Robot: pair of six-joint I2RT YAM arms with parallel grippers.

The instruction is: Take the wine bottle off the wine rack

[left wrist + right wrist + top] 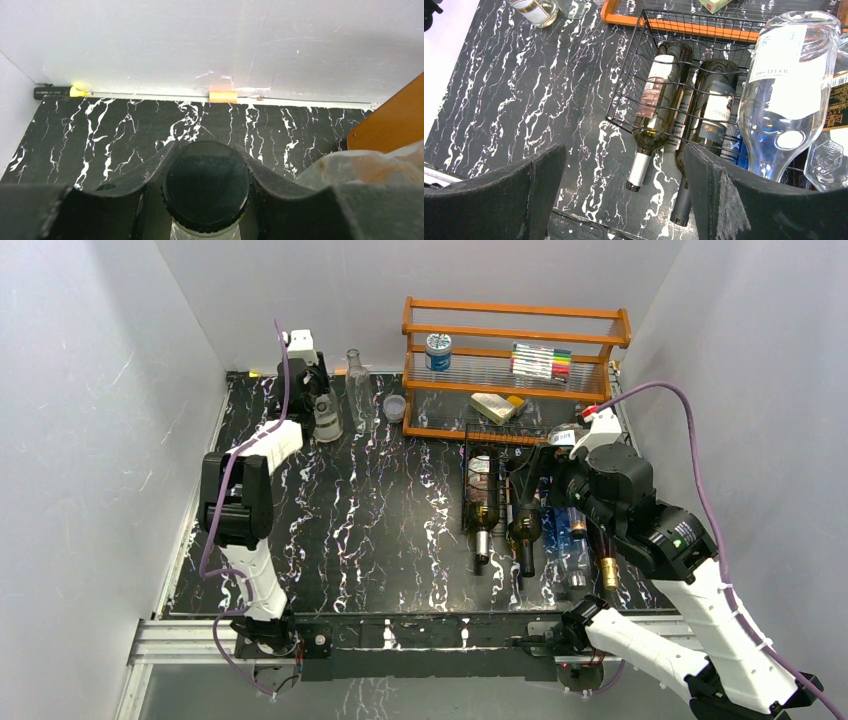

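Observation:
The black wire wine rack (470, 480) stands right of centre, in front of the orange shelf. Several bottles lie in its slots with necks toward me: a dark wine bottle with a silver-foil neck (655, 105) in the leftmost slot, a dark one with a black neck (713, 117) beside it, and a large clear bottle (791, 85) further right. My right gripper (624, 197) is open and empty, hovering above the rack's near edge and the two wine bottles' necks. My left gripper (206, 165) is at the back left, shut on the black cap of a small clear bottle (327, 423) standing upright.
The orange wooden shelf (515, 335) stands against the back wall, holding a can, markers and small boxes. A tall clear glass bottle (358, 390) and a small cup (395, 407) stand left of it. More bottles lie under my right arm (650, 530). White walls enclose the table.

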